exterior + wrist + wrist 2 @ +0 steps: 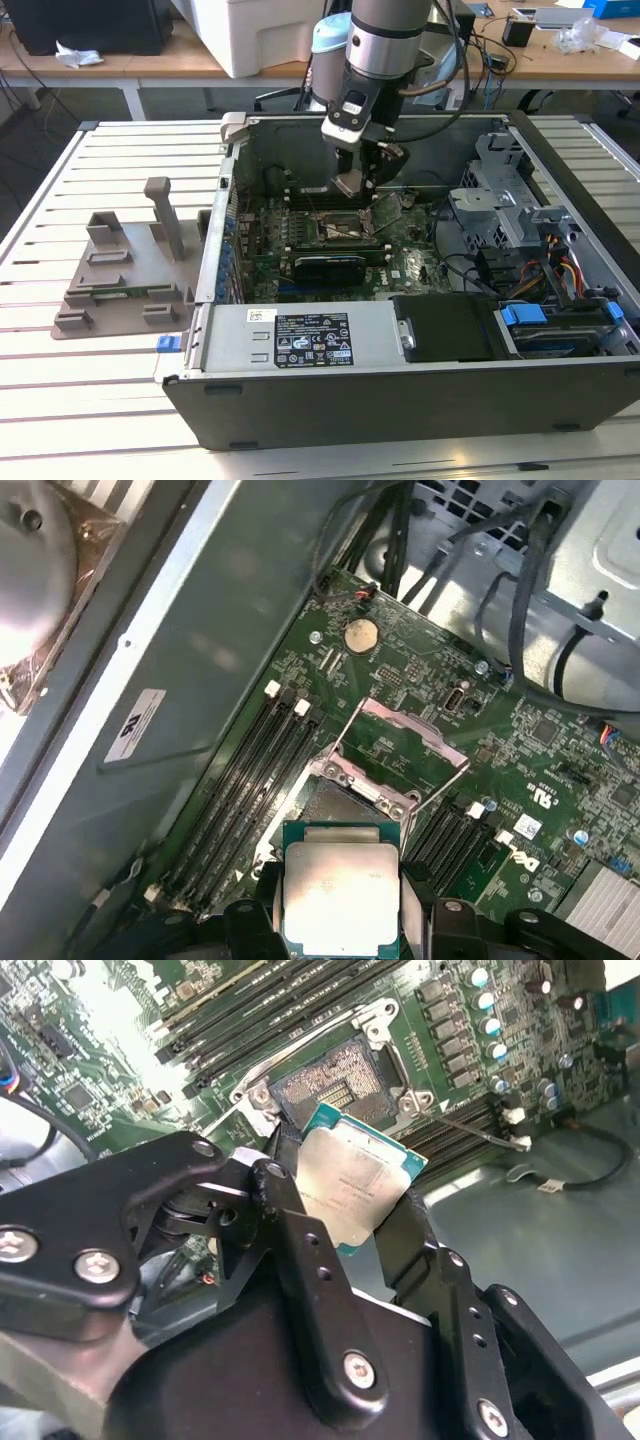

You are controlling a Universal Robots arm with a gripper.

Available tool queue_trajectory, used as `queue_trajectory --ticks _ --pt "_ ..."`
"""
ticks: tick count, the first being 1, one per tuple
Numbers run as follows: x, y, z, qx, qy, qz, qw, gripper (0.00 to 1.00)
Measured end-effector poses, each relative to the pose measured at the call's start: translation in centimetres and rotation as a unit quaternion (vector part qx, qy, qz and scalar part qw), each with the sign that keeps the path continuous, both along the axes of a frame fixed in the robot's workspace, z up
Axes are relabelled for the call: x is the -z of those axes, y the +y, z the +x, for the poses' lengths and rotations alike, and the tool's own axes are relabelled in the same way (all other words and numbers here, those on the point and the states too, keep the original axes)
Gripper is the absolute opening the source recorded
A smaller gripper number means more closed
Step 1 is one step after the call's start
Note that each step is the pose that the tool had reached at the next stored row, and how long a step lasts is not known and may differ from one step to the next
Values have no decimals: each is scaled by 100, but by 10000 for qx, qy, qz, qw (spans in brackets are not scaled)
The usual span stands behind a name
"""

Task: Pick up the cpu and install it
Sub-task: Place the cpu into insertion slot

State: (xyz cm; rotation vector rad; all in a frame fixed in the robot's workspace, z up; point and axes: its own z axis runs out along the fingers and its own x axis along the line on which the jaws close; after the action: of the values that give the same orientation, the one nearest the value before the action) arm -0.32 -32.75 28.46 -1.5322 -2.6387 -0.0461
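Exterior view, from its left: a grey holder (125, 270) sits on the slatted table (60, 400), just beside the open case (400, 410). A silver box (300, 340) with a white label lies along the case's near wall. Behind it, on the green board (410, 265), a black card (330, 268) lies flat, and just beyond the card is the socket (335, 228). The arm (385, 40) comes down from above, and the gripper (358, 185) hangs over the socket, clear of the board. Toward the exterior view's right stand a metal drive cage (500, 200), a bundle of coloured wires (565, 270) and blue tabs (522, 313).

In the second wrist view the black fingers (300, 1250) are clamped on two opposite edges of the cpu (350, 1175). Its silvery top faces the camera, with a thin green rim round it. The cpu is in the air between the fingers, over the socket (345, 1075) and apart from it. The socket is open, its field of contacts bare inside the metal frame.

In the first wrist view the cpu (340, 890) sits between the fingertips with the socket (345, 805) just past it. The socket's hinged lid (400, 740) stands tilted up. Memory slots (250, 780) run beside the socket, and a coin cell (360, 633) lies further along the board.
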Motion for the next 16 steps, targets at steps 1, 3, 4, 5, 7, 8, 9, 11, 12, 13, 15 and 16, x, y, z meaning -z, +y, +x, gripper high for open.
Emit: queue_trajectory --ticks 1,3,4,5,7,8,9,11,12,13,15,16 --pt "0 0 0 98 0 0 10000 55" --pt "0 0 0 219 0 0 9998 55" --pt "1 0 0 301 0 0 9995 55" --pt "1 0 0 429 0 0 9991 55" --pt "1 0 0 646 0 0 9979 55" --pt "1 0 0 717 0 0 9974 55" --pt "1 0 0 771 0 0 9970 55" --pt "2 0 0 890 0 0 9960 55" --pt "2 0 0 973 0 0 9953 55" --pt "2 0 0 1057 0 0 9944 55" --pt "2 0 0 1201 0 0 9928 55" --pt "2 0 0 1320 0 0 9912 55"
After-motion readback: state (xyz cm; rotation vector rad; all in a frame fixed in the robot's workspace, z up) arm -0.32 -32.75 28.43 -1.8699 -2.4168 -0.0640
